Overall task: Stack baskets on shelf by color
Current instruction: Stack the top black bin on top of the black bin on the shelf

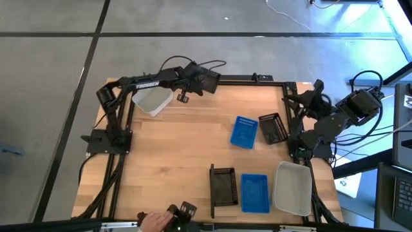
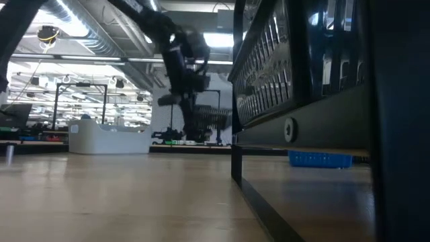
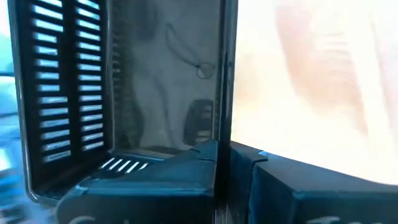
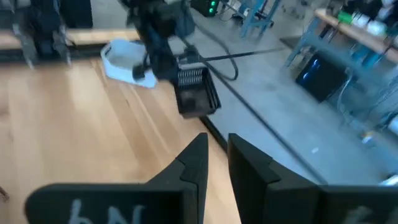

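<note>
At the near edge of the counter (image 1: pixel 180 154) lies the shelf, its black upright bar (image 1: pixel 212 189) on the left, carrying a black basket (image 1: pixel 223 186), a blue basket (image 1: pixel 254 193) and a white basket (image 1: pixel 293 187) side by side. A person's hand (image 1: pixel 153 221) rests at the near edge. Mid-counter sit a loose blue basket (image 1: pixel 244 131) and a loose black basket (image 1: pixel 273 127). The right hand (image 1: pixel 301 96), jaws narrow and holding nothing, waits at the far right. At the far edge, the left hand (image 1: pixel 201 80) is clamped on a held black basket (image 3: pixel 118 93) by its wall, raised beside a far white basket (image 1: pixel 153 100). A thin-wall grip may slip, dropping it off that edge. The middle of the counter offers open room.
</note>
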{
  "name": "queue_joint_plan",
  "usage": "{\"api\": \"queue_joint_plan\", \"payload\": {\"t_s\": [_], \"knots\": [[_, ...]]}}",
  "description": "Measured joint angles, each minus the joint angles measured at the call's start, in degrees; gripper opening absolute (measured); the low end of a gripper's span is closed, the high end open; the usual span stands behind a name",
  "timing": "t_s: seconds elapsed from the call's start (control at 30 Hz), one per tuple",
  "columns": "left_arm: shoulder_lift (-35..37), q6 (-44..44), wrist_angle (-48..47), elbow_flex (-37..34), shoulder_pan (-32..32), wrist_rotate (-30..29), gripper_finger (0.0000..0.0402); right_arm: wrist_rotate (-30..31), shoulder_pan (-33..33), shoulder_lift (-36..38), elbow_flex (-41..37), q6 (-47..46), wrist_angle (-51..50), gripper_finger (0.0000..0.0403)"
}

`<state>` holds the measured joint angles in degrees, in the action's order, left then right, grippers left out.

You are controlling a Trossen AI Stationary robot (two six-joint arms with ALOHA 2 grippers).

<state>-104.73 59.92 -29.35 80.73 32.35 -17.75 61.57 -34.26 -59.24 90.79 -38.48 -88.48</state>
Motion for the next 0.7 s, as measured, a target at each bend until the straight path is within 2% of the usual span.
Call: {"api": "queue_joint_plan", "payload": {"t_s": [0.07, 0.17, 0.27, 0.4, 0.5, 0.63, 0.7], "knots": [[2.34, 2.48, 1.48, 0.00, -1.92, -4.83, 0.0000, 0.56, 0.02, -0.34, -1.21, 3.91, 0.06, 0.0060], [5.20, 4.89, 5.35, 0.00, -4.60, -8.32, 0.0000, 3.24, 0.14, -0.77, -3.69, 7.19, 0.89, 0.0060], [7.24, 6.66, 10.02, 0.00, -7.59, -10.95, 0.0000, 5.89, 1.47, -0.88, -5.64, 6.61, 1.80, 0.0060], [8.81, 11.41, 16.33, 0.07, -12.28, -16.57, 0.0000, 5.91, 5.07, -1.40, -8.13, 7.65, 6.52, 0.0060], [8.94, 15.28, 18.52, 0.07, -15.74, -17.67, 0.0000, 5.93, 8.61, -2.03, -9.57, 14.59, 13.22, 0.0060], [8.95, 18.27, 20.51, 0.07, -19.43, -17.71, 0.0000, 5.36, 13.28, -3.17, -11.37, 29.90, 25.24, 0.0060], [8.96, 18.33, 20.99, 0.07, -20.95, -18.38, 0.0000, 2.15, 15.60, -3.35, -12.39, 37.01, 31.18, 0.0060]]}}
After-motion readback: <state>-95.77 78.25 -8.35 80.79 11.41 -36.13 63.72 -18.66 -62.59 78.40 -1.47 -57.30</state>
